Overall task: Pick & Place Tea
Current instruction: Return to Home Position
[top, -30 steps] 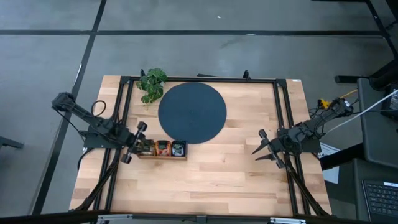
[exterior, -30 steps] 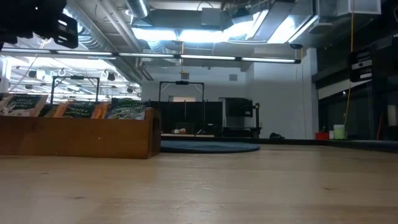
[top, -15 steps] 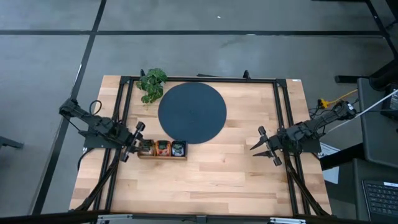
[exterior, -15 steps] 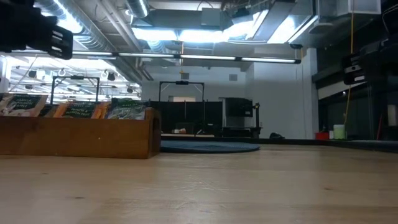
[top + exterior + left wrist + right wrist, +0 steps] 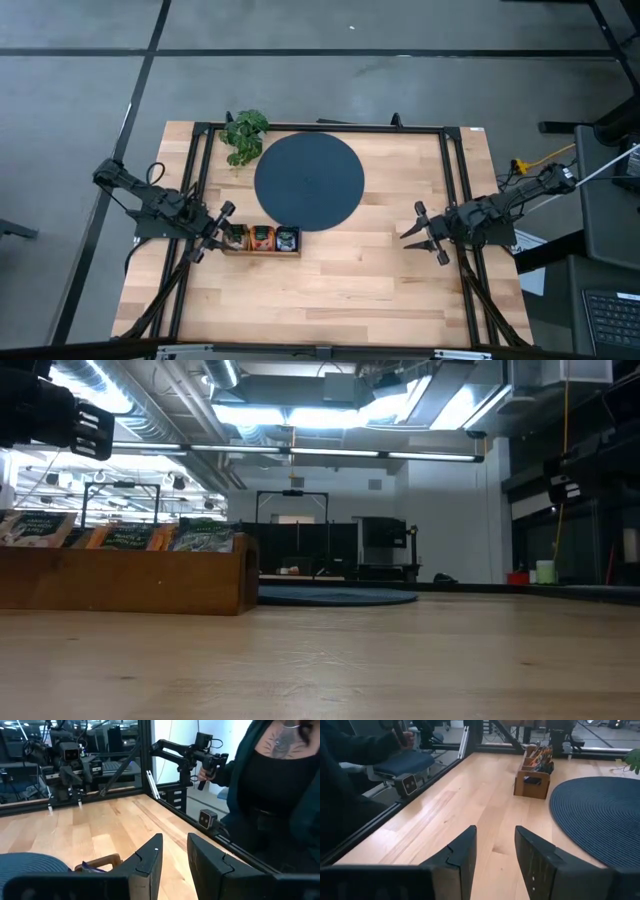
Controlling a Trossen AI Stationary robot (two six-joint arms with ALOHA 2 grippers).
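Hovering just beside one end of the wooden tray, the left gripper is holding its fingers parted, grasping nothing. The right gripper is hanging well apart from the tray's opposite end, likewise released and empty. The tea sachets are standing inside the tray's compartments, tops showing above its wall. The dark disc is lying just beside the tray.

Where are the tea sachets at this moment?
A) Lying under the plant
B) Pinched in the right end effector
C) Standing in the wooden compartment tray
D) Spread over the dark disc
C: the tea sachets stand in the wooden tray at the edge of the dark disc, which has nothing on it, and the right end effector is open and holds nothing.
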